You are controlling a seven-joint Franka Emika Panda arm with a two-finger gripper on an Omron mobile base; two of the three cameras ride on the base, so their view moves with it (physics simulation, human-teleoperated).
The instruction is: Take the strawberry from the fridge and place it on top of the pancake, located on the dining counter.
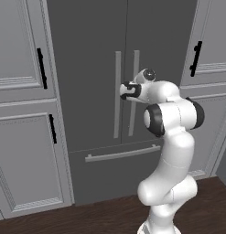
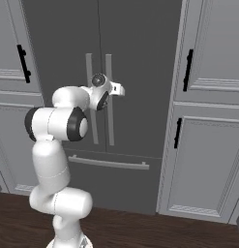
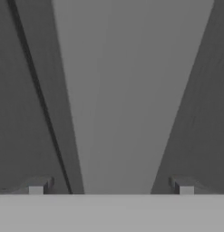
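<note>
Hand view: gripper (image 3: pixel 111 186) spread wide, straddling right door handle (image 3: pixel 118 95) of fridge (image 1: pixel 87 55), doors shut. Strawberry presumably inside, unseen. Risk: jaws close off-centre near door seam (image 3: pixel 38 90), slip off handle, door stays shut.

No lettering, brand mark, number or sign can be read anywhere in this kitchen scene. The dark-grey fridge (image 1: pixel 100 91) carries plain doors and bare bar handles, the light-grey cabinets (image 2: pixel 208 121) to its left and right show only blank panels with black pulls, and the white robot arm (image 1: pixel 171 137) in the near foreground bears no legible marking.
</note>
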